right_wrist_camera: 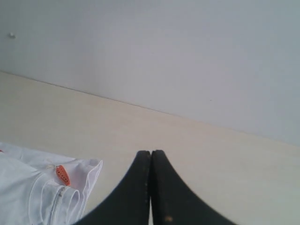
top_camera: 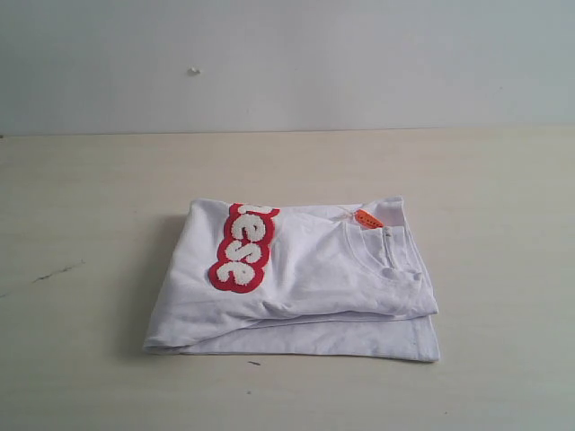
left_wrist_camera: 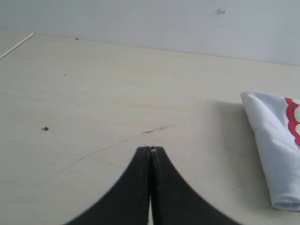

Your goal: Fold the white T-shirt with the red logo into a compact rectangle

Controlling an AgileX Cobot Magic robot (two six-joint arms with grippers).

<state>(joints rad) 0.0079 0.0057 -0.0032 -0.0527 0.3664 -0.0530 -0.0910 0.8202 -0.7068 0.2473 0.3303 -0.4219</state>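
Note:
The white T-shirt (top_camera: pixel 305 287) lies folded into a compact stack in the middle of the table. Part of the red logo (top_camera: pixel 243 247), fuzzy white letters on red, runs along its upper left. The orange neck tag (top_camera: pixel 367 219) and ribbed collar sit at the upper right. No arm shows in the exterior view. My left gripper (left_wrist_camera: pixel 150 149) is shut with nothing in it, above bare table, with a folded end of the shirt (left_wrist_camera: pixel 276 140) off to one side. My right gripper (right_wrist_camera: pixel 151 152) is also shut and empty, beside the collar corner of the shirt (right_wrist_camera: pixel 42 192) and its tag (right_wrist_camera: pixel 61 175).
The pale wooden table (top_camera: pixel 90 224) runs back to a white wall (top_camera: pixel 287 63). A thin dark scratch (top_camera: pixel 54 271) marks the tabletop left of the shirt.

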